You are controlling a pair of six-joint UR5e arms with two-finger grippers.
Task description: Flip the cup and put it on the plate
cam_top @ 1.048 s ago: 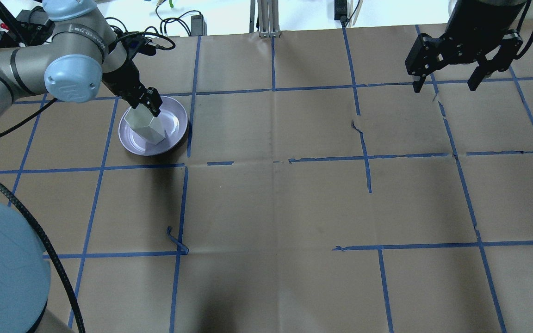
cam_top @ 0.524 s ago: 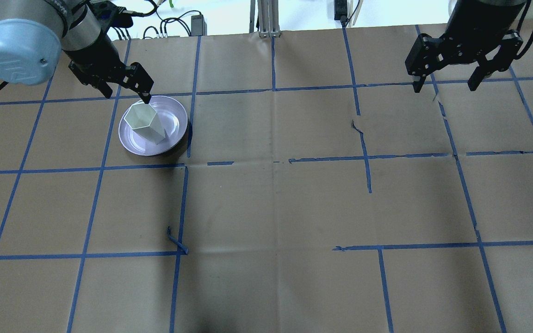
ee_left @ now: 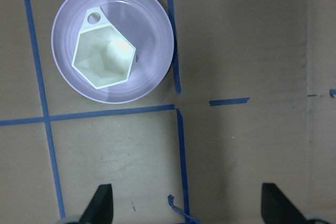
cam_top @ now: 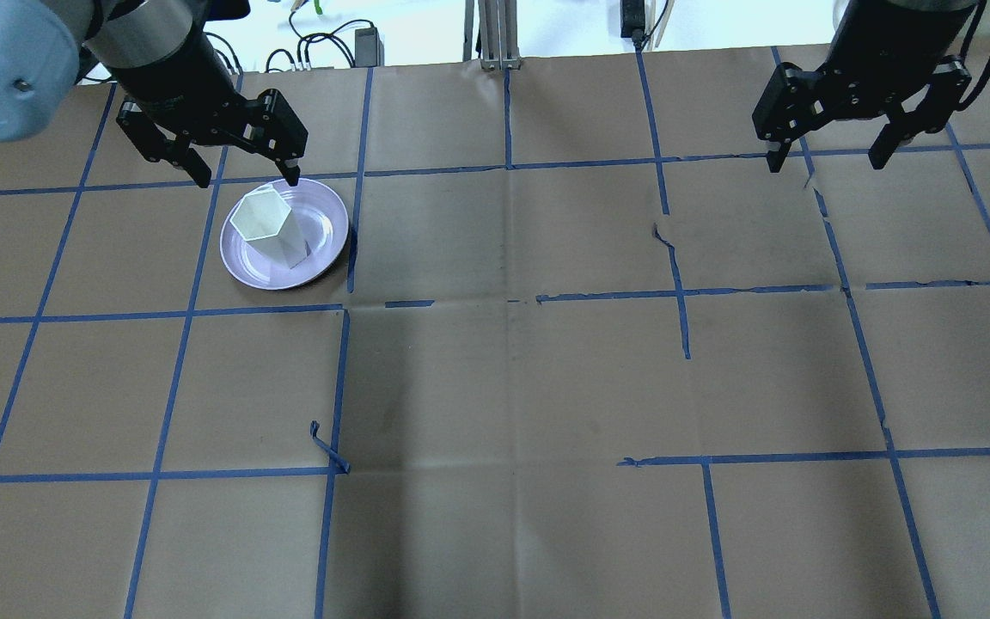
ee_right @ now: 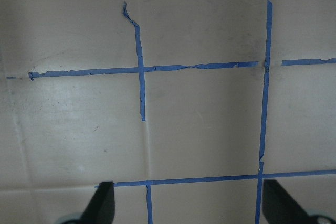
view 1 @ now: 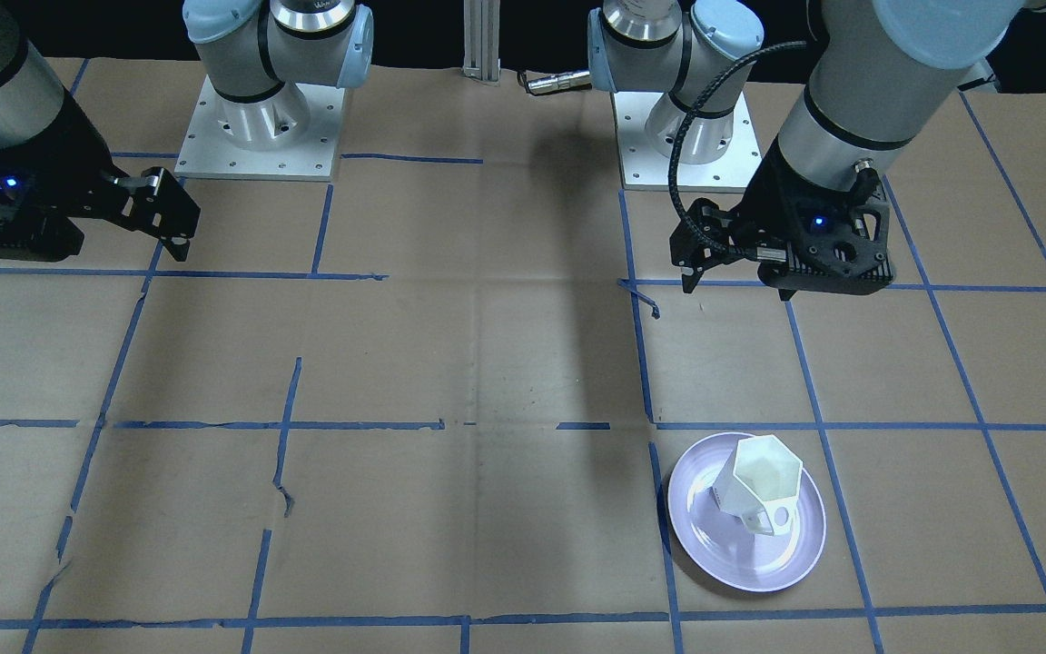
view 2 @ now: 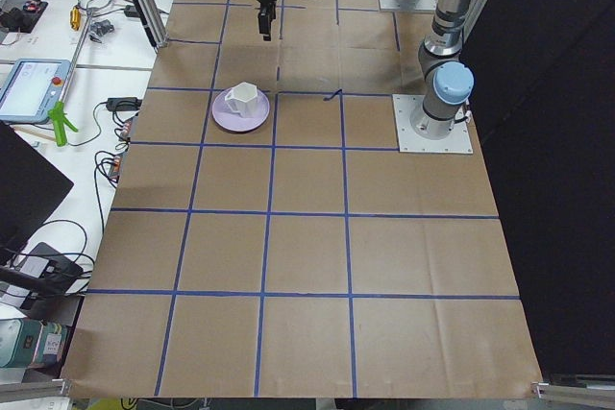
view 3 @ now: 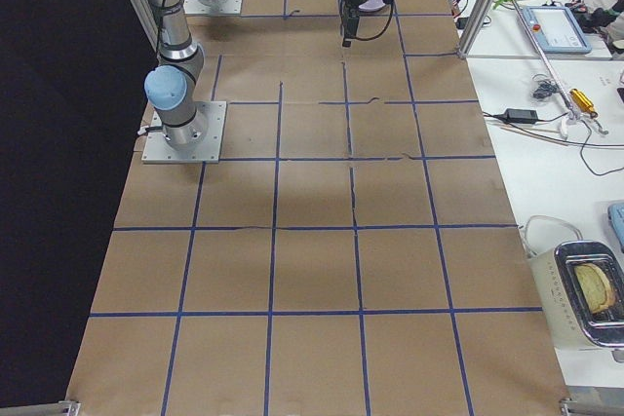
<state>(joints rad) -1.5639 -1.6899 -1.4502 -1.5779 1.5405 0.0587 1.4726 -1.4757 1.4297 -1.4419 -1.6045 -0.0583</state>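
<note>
The white faceted cup point(cam_top: 267, 228) stands upright, mouth up, on the pale lavender plate point(cam_top: 329, 225) at the far left of the table. In the front-facing view the cup point(view 1: 759, 481) shows its handle toward the camera, on the plate point(view 1: 741, 565). My left gripper point(cam_top: 247, 180) is open and empty, high above the table on my side of the plate and clear of the cup. The left wrist view looks down on the cup point(ee_left: 102, 59) and plate point(ee_left: 155, 40), with the open fingertips point(ee_left: 102, 203) at the bottom. My right gripper point(cam_top: 824, 163) is open and empty at the far right.
Brown paper with a blue tape grid covers the table. A loose curl of tape point(cam_top: 325, 443) lies near the left middle and a tear point(cam_top: 663, 232) at the far middle. The arm bases point(view 1: 255, 118) stand at the robot's edge. A bench with cables runs along the table's far side.
My left gripper let go of the cup, opened, and rose back from it. The cup stays upright on the plate. The right arm has not moved.
</note>
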